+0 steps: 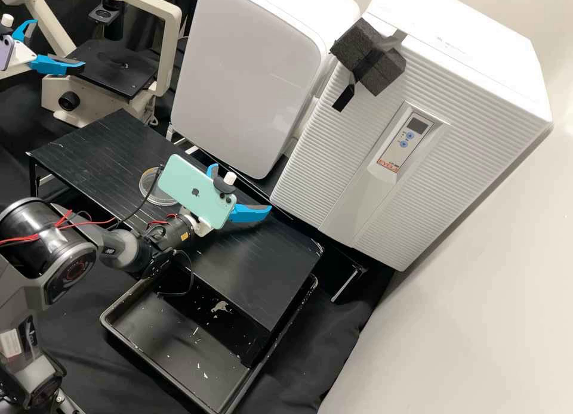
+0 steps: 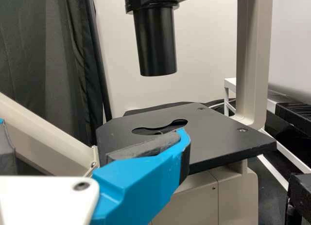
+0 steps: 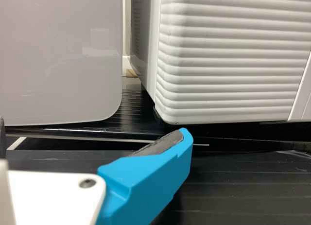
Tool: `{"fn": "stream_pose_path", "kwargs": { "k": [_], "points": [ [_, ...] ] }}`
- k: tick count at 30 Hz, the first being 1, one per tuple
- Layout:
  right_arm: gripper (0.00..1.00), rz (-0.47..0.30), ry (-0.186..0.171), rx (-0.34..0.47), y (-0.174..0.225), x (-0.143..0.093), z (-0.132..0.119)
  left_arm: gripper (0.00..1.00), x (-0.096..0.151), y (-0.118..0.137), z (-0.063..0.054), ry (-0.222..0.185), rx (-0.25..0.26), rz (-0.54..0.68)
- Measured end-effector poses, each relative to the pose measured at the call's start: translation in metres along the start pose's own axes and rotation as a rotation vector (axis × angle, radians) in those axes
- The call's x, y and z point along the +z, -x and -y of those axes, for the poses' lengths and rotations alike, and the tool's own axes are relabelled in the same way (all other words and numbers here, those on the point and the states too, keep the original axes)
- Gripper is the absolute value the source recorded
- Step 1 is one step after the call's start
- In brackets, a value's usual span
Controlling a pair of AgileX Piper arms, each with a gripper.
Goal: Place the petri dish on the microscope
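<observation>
Black table (image 1: 107, 145), between long edges: the petri dish (image 1: 148, 186), probably light, slick, suits rim gripping; left gripper (image 1: 59, 43), right gripper (image 1: 242, 187) gape empty

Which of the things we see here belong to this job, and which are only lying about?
For the job:
petri dish, on the black bench
microscope
left gripper, open, by the microscope
right gripper, open

Lying about:
black tray
dark foam piece
ribbed white cabinet
smooth white appliance
</observation>
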Motion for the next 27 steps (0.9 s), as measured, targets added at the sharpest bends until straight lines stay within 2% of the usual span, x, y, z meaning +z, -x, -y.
{"fn": "stream_pose_path", "kwargs": {
  "k": [14,18,22,24,27],
  "points": [
    [1.0,0.0,0.0,0.0,0.0,0.0,0.0,1.0,0.001,0.001,0.0,-0.004,-0.003,0.008],
    [1.0,0.0,0.0,0.0,0.0,0.0,0.0,1.0,0.011,0.013,-0.001,0.013,-0.011,0.091],
    [1.0,0.0,0.0,0.0,0.0,0.0,0.0,1.0,0.025,0.025,-0.003,0.002,0.016,0.17],
    [1.0,0.0,0.0,0.0,0.0,0.0,0.0,1.0,0.03,0.029,-0.001,-0.009,0.013,0.203],
    [1.0,0.0,0.0,0.0,0.0,0.0,0.0,1.0,0.035,0.033,-0.001,0.012,0.002,0.246]
  ]
}}
